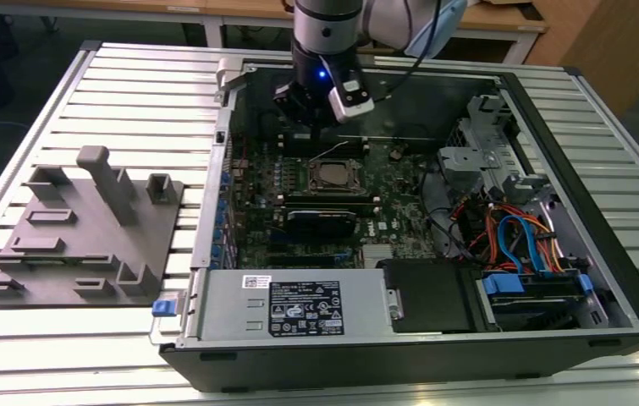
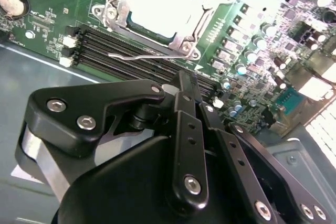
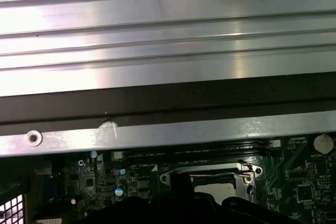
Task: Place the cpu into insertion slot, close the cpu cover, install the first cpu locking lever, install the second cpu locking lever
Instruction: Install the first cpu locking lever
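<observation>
The cpu (image 2: 157, 1) lies flat in the insertion slot (image 1: 312, 176), its pale metal top showing through the window of the cpu cover (image 2: 176, 43). The cover looks folded down over the chip, its silvery frame lying flat around it. By that reading the first two steps are done.

The levers are less settled. A thin wire lever (image 2: 139, 54) runs along the slot's edge over the long black memory slots (image 2: 105, 45). In the exterior view it appears to stand up at an angle from the board rather than lie tucked under its catch, so I judge it not yet locked. Whether the other lever is latched I cannot tell.

The pincer (image 2: 186, 83) hangs just above the green circuit board (image 1: 251, 220), near the slot on the memory-slot side. Its fingers look drawn together with nothing between them, and it touches neither lever nor cover as far as I can see.

All this sits inside an open computer case (image 1: 624, 279) lying on its side on the slatted tabletop (image 1: 71, 355). A grey holder block (image 1: 71, 237) rests on the tabletop at the exterior view's left, well apart from the case's board.
</observation>
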You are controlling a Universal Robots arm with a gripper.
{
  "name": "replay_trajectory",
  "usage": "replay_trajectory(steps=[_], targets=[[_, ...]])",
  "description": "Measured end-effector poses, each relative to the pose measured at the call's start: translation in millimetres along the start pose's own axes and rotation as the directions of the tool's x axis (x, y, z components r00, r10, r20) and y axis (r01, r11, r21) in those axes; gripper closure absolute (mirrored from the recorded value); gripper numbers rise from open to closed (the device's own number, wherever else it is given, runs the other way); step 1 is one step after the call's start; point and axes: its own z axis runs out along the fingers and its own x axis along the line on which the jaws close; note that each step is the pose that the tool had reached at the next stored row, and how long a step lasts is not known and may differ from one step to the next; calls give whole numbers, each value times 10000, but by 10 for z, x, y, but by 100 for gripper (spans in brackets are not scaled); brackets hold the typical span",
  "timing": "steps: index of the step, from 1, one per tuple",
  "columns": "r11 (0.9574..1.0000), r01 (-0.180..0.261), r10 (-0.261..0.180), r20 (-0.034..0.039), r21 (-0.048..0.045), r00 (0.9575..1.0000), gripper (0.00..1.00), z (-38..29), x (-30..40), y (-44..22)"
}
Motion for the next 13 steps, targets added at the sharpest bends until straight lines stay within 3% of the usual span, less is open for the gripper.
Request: replay_trajectory(steps=[6,13], targets=[[9989,470,-470,-38,-1,9989,90,15,-41,3],[9989,477,-477,-39,0,9989,90,21,-50,3]])
